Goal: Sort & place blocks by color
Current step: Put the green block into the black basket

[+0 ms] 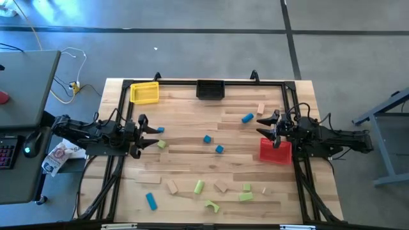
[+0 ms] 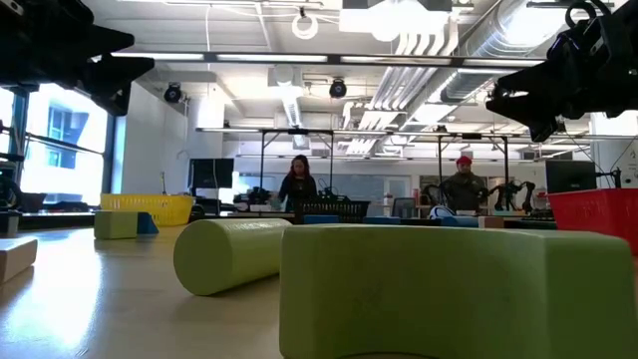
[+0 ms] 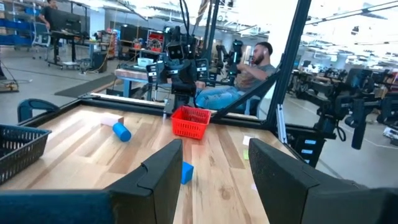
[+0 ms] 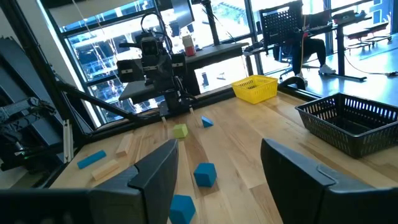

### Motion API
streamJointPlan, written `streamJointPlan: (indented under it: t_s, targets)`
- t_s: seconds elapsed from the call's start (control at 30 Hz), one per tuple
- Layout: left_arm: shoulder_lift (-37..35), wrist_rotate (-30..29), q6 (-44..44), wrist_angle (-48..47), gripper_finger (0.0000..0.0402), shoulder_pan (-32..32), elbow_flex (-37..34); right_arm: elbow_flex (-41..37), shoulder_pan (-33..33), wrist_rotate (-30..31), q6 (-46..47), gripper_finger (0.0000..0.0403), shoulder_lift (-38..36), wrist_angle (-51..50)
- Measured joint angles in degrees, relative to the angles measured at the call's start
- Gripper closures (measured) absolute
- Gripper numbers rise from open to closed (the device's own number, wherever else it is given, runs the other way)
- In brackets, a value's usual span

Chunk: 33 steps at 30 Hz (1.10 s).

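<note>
Green, blue and tan blocks (image 1: 199, 186) lie scattered; left end effector (image 1: 153, 135) and right end effector (image 1: 263, 125) gape, holding nothing.

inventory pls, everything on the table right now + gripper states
Blue blocks: five; a cylinder right of centre, two cubes mid-table, one by the left gripper, a bar near the front left.
Light green blocks: five; one by the left gripper, four along the front edge.
Tan wood blocks: about five; one at the right rear, the rest near the front.
Yellow bin: one, rear left corner.
Black bin: one, rear centre.
Red bin: one, right side, under the right gripper.
Table: one, light wood, with a black frame.
Left gripper: open, empty, left side.
Right gripper: open, empty, above the red bin's rear edge.
</note>
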Motion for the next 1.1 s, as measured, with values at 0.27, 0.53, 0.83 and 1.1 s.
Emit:
streamJointPlan:
  t_s: [0.27,0.53,0.83,1.1]
  targets:
    - [0.2,-4.3,-1.8,-1.0,0.0229,0.0,0.0,0.0,0.0,0.0,0.0,0.0187,0.0,0.0]
    - [2.6,-13.9,-1.3,-0.2,0.0211,0.0,0.0,0.0,0.0,0.0,0.0,0.0187,0.0,0.0]
    - [4.3,-18.9,-10.5,0.5,0.0191,0.0,0.5,0.0,0.0,0.0,0.0,0.0187,0.0,0.0]
    - [8.7,-20.4,-8.2,0.4,0.0197,0.0,8.4,0.0,0.0,0.0,0.0,0.0187,0.0,0.0]
